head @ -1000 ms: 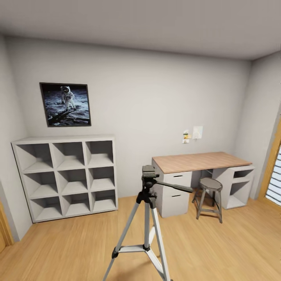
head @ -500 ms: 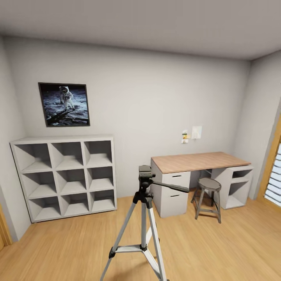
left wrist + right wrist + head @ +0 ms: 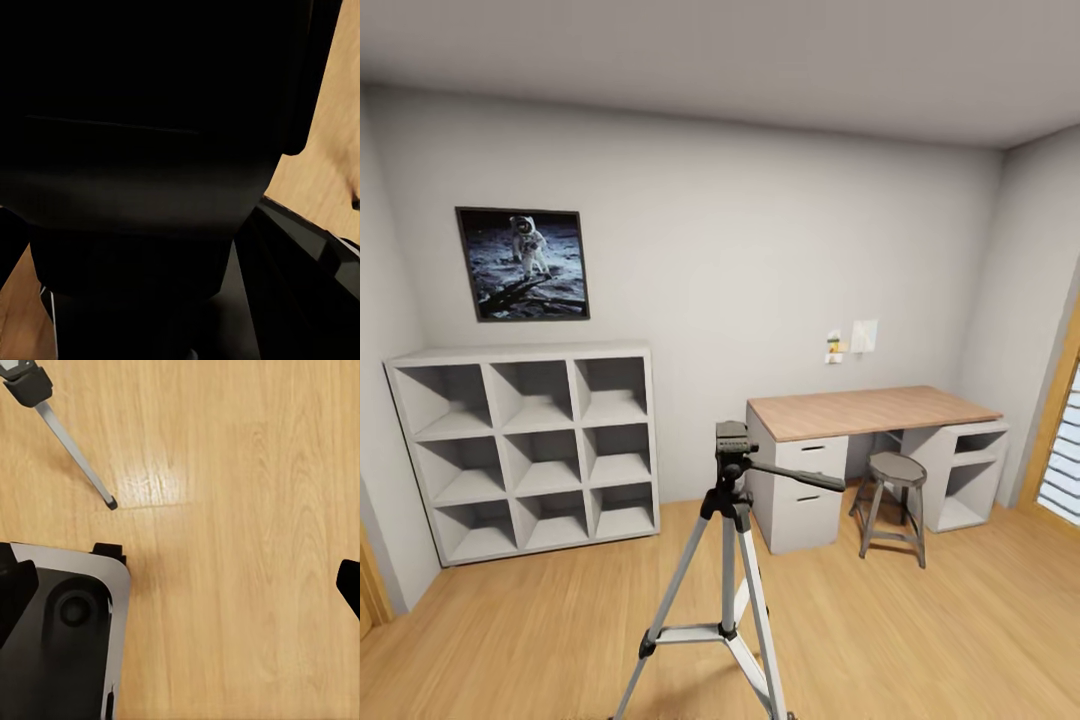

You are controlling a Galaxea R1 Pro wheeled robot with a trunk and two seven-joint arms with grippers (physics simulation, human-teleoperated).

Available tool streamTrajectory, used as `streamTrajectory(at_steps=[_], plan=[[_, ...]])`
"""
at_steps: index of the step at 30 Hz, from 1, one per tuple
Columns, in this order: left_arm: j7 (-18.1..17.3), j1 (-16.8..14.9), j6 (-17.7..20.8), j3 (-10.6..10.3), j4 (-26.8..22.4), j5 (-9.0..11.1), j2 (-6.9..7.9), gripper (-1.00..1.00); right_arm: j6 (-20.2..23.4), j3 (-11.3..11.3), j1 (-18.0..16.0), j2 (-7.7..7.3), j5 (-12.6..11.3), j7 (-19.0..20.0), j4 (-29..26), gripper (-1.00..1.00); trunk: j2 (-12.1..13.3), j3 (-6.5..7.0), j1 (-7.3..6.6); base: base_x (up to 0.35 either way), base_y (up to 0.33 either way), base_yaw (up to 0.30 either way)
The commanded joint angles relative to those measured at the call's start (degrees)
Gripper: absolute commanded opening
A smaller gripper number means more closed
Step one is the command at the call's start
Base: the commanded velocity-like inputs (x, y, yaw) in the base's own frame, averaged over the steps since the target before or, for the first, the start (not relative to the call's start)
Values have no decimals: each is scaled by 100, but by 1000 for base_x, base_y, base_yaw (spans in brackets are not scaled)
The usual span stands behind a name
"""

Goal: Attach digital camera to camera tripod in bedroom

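Head view: camera tripod (image 3: 728,560) w/ unreadable head label, bedroom (image 3: 760,260).

A framed astronaut picture (image 3: 522,264) hangs above white cube shelving (image 3: 525,450); a stool (image 3: 892,505) stands by the desk (image 3: 870,412).

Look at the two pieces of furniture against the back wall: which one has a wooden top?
The desk, right of the tripod: its top is light brown wood over white drawers. The cube shelf on the left is white all over.
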Motion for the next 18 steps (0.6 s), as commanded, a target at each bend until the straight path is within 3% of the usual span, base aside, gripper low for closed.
streamTrajectory(at_steps=[1,18], plan=[[-1,-2,-16,-52,4,37,-2,-100,-26,-44,-4,-7,22,11,16,100,-5,-11,2,0,0,0],[-1,-2,-16,-52,4,41,2,-100,-35,-42,-4,3,30,11,16,100,-5,-166,2,0,0,0]])
